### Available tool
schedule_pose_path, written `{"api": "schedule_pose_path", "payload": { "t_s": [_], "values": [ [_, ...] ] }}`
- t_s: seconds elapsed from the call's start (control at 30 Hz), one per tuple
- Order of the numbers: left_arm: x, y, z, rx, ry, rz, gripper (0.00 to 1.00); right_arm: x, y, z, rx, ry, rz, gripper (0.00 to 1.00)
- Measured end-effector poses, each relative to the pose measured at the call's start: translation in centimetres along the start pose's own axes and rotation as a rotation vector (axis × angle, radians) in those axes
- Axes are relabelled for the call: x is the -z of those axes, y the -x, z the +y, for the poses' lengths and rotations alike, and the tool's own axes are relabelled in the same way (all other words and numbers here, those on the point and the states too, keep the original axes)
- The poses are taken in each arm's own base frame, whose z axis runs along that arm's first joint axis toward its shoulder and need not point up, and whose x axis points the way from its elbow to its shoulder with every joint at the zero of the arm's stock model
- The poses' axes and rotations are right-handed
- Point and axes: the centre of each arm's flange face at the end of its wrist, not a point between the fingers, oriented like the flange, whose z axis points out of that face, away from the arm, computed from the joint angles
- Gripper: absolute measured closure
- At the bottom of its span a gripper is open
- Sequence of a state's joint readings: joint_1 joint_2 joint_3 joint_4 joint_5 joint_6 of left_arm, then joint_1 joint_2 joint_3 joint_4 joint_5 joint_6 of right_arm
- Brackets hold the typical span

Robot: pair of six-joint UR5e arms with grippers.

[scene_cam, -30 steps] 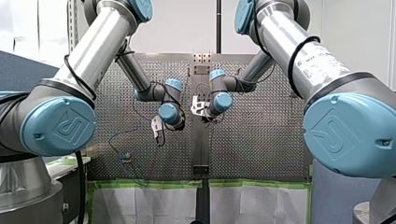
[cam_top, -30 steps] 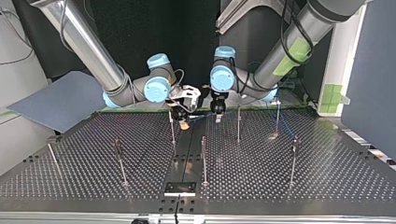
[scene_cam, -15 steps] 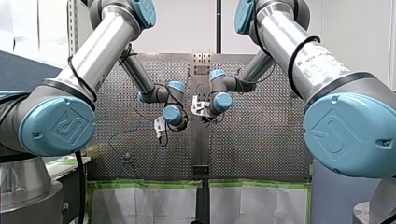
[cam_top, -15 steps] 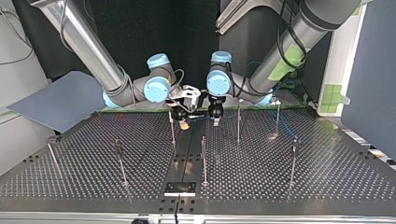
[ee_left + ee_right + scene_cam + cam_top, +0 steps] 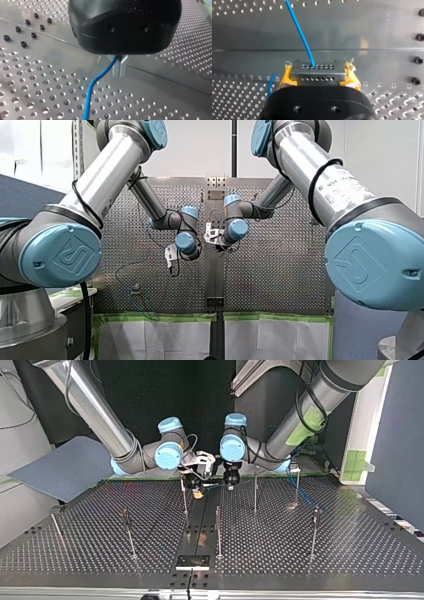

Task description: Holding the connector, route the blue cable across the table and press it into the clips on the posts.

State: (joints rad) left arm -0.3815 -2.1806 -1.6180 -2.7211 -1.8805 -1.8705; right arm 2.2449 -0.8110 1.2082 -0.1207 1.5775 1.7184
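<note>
The connector (image 5: 317, 72) is a small grey metal block with two rows of tiny round holes across its face. The blue cable (image 5: 299, 32) leaves one hole in the upper row as a single thin strand. My right pincer (image 5: 318, 76) is clamped on the block, with one yellow pad (image 5: 287, 77) pressed against each end, two pads in all. It holds the block just over the plain strip (image 5: 374, 37) that runs down the middle of the perforated tabletop (image 5: 237, 100), and the cable runs ahead across that strip. In the left wrist view my left pincer (image 5: 120, 68) has its two metal fingers (image 5: 123, 70) drawn together on the one blue strand, which slips up between them at their root and trails away in a gentle curve over the holes. In the top view the two pincers hang close side by side near the middle, toward the back of the tabletop, my right at the view's left and my left at its right, with a short stretch of cable between them. More of the blue line lies on the tabletop further to that view's right. Seven thin upright posts (image 5: 218, 530) stand on the tabletop: three in the top view's left half, one near the middle and three at its right. The clips on them are too small to make out.
</note>
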Motion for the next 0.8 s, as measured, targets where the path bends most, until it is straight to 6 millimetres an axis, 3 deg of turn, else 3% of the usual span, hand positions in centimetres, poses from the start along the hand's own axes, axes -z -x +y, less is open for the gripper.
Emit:
{"api": "schedule_pose_path", "payload": {
  "t_s": [0.33, 0.8],
  "values": [
    [1.1, 1.8, -0.2, 0.001, 0.035, -0.01, 0.99, 0.3, -0.9, 0.0, 0.007, -0.001, 0.009, 1.0],
    [3.7, 7.5, -1.4, 0.016, 0.023, -0.054, 0.99, 4.0, -7.7, -0.6, -0.027, 0.0, 0.055, 1.0]
  ]
}}
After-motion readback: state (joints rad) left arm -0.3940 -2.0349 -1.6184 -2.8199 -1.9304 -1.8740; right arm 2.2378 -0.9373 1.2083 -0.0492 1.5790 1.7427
